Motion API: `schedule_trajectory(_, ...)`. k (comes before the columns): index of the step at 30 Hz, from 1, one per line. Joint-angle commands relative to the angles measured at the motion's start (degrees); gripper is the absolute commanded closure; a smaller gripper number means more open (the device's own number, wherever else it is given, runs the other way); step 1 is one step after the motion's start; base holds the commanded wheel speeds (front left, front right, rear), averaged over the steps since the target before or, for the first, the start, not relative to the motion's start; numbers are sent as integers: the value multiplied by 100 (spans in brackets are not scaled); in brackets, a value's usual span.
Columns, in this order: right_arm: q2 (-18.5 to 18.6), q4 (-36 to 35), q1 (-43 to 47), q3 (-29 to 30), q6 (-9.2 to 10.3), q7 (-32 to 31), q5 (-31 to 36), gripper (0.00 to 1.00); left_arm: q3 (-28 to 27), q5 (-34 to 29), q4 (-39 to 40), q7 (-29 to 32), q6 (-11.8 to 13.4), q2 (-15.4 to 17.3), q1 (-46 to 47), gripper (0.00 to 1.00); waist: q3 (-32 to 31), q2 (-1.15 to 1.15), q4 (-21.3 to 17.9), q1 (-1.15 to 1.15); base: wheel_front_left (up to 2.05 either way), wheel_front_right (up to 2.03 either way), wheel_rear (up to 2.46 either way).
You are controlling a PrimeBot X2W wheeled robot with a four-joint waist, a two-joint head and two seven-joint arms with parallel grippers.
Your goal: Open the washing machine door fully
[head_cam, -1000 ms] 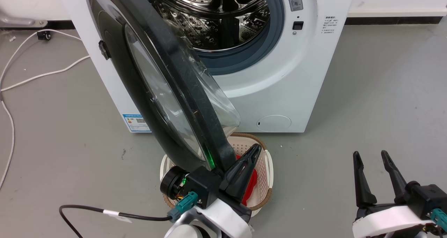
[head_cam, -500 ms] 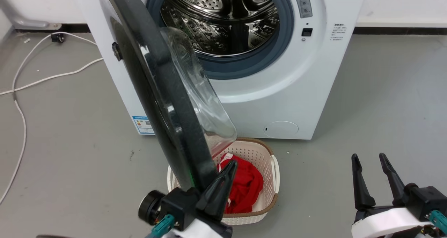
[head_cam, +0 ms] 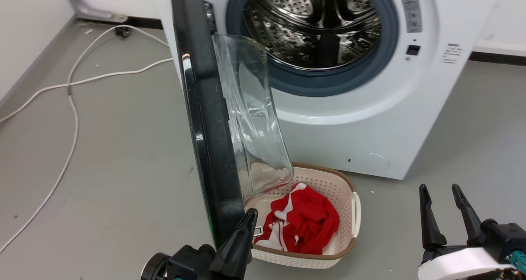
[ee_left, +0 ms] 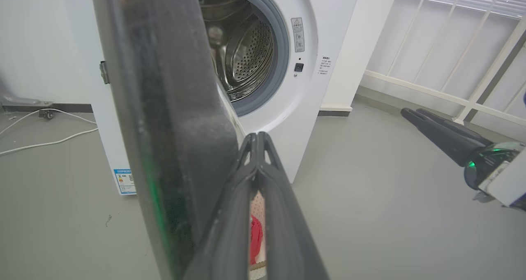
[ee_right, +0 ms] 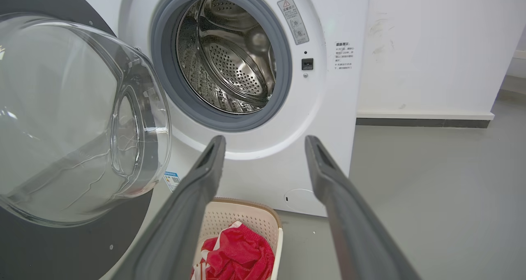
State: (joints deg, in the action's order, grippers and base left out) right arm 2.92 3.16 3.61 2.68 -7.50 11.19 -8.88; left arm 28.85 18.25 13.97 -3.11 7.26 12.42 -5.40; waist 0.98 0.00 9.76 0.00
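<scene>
The washing machine [head_cam: 370, 119] is a white box with a bare steel drum. Its door [head_cam: 207, 140], black-rimmed with a clear glass bowl [head_cam: 254, 119], stands swung out, edge-on in the head view. My left gripper [head_cam: 250, 218] is shut, with nothing between the fingers, and lies against the inner side of the door's lower rim. In the left wrist view the door [ee_left: 164, 107] fills the left side, touching the shut left gripper [ee_left: 257, 137]. My right gripper [head_cam: 446, 195] hangs open, low at the right, well apart from the door; its right wrist view shows the right gripper [ee_right: 265, 142] facing the machine [ee_right: 328, 107].
A cream laundry basket [head_cam: 355, 214] holding a red cloth [head_cam: 304, 226] sits on the floor before the machine, under the glass bowl. White cables [head_cam: 74, 103] trail over the grey floor at the left, near a white wall [head_cam: 24, 33]. A white railing [ee_left: 452, 66] stands off to the right.
The door has swung further out from the drum opening, with my shut left gripper staying at its lower rim. The head view has shifted. The right gripper has hardly moved.
</scene>
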Motion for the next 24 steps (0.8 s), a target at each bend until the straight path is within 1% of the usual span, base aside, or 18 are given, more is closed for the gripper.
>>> schedule_trajectory(1, -10, -4, 12, 24, 3, 31, -49, 0, -126, 3, -13, 43, 98, 89, -64, 100, 25, 0, 278, 0, 0, 0, 0)
schedule_trajectory(4, -10, 6, -17, 35, 3, 40, -46, 0, -166, 12, 10, 37, 156, 112, -98, 100, 41, 0, 499, 0, 0, 0, 0)
schedule_trajectory(5, -10, 6, -17, 35, 3, 40, -46, 0, -166, 12, 10, 37, 156, 112, -98, 100, 41, 0, 499, 0, 0, 0, 0)
schedule_trajectory(13, -9, -16, -107, 80, 2, 41, -11, 0, -352, 40, 17, -102, 265, 171, -91, 100, 144, 0, 974, 0, 0, 0, 0)
schedule_trajectory(18, -9, -25, -170, 57, 3, 33, 8, 0, -642, 164, -112, -215, 328, 253, 20, 100, 237, 0, 1071, 0, 0, 0, 0)
schedule_trajectory(24, -9, -69, -246, 37, 3, -25, 71, 0, -1155, 426, -418, -493, 336, 337, 276, 100, 346, 0, 1048, 0, 0, 0, 0)
